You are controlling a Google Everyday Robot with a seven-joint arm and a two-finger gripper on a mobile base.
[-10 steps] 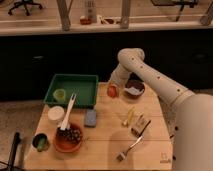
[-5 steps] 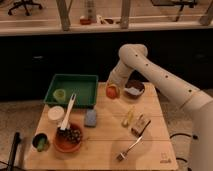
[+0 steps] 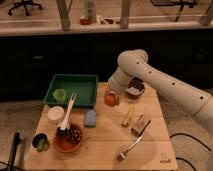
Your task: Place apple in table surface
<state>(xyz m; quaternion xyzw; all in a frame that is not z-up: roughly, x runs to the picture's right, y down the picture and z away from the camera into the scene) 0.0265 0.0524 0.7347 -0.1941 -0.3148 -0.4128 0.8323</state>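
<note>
The small orange-red apple (image 3: 109, 100) is at the tip of my gripper (image 3: 113, 96), which is shut on it. It is over the back middle of the light tan table surface (image 3: 105, 142), right of the green tray. I cannot tell whether the apple touches the wood. My white arm reaches in from the right and bends down to the gripper, which partly covers the apple's upper right side.
A green tray (image 3: 80, 82) with a small green cup stands back left. A dark bowl (image 3: 135, 89) is just right of the gripper. In front lie a yellow item (image 3: 128, 116), a blue sponge (image 3: 90, 118), a small box (image 3: 140, 125), a fork (image 3: 129, 147) and an orange bowl of grapes (image 3: 68, 138).
The gripper has moved slightly forward with the apple. Nothing else on the table has moved.
</note>
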